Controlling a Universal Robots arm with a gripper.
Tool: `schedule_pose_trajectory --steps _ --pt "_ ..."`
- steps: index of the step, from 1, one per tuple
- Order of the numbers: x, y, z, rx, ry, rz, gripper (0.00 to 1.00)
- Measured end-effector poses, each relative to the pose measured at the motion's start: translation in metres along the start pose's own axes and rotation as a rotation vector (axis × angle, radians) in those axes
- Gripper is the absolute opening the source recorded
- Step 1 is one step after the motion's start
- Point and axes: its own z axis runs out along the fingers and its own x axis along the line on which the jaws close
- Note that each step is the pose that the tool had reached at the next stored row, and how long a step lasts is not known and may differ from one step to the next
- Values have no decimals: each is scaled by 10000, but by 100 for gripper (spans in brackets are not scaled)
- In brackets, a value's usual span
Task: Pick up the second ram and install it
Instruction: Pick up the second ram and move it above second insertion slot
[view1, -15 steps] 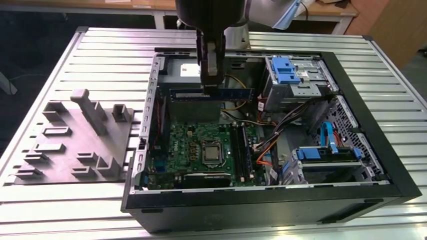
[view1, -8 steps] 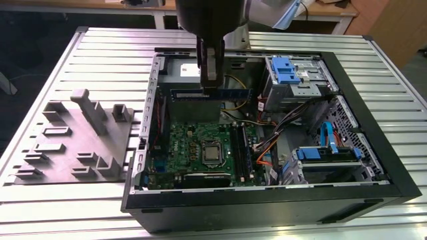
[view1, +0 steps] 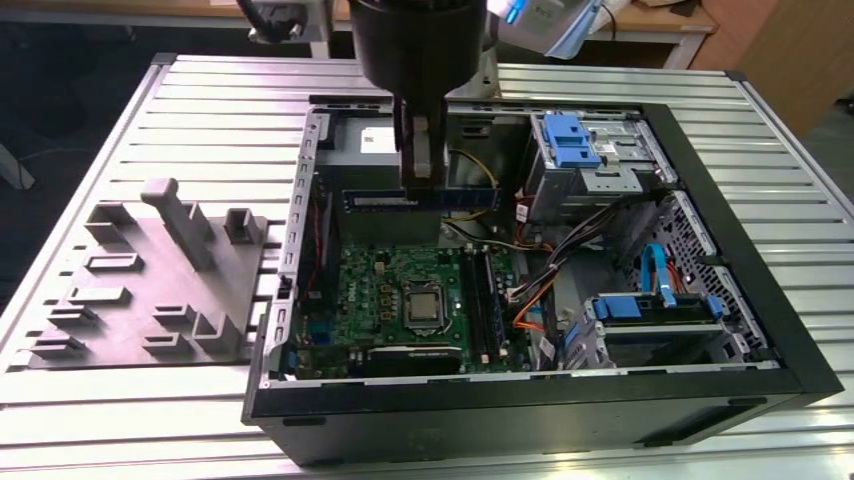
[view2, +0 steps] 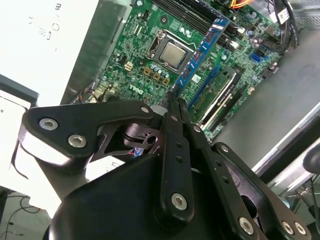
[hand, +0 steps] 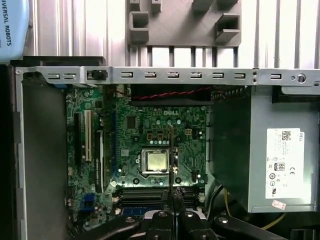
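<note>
My gripper (view1: 422, 188) hangs inside the open computer case, shut on the second ram (view1: 420, 198), a thin blue-edged stick held level above the green motherboard (view1: 387, 290). In the second wrist view the ram (view2: 205, 47) runs out from the closed fingertips (view2: 172, 97) over the board (view2: 145, 60), past the processor (view2: 173, 54). The first wrist view has the ram (hand: 171, 150) edge-on as a thin line above the gripper (hand: 171, 194), with the processor (hand: 155, 161) just beside it. The long memory slots (view1: 483, 310) lie beside the processor.
A grey plastic tray (view1: 147, 290) with upright blocks stands on the slatted table at the exterior view's left. Inside the case are a power supply (hand: 280, 150), blue drive cages (view1: 581, 140) (view1: 654, 310) and loose cables (view1: 534, 290). The case's metal rim (hand: 175, 76) borders the board.
</note>
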Motion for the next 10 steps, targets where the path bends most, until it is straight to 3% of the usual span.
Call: schedule_pose_trajectory --steps 10 --pt "9 -16 174 -51 -54 5 11"
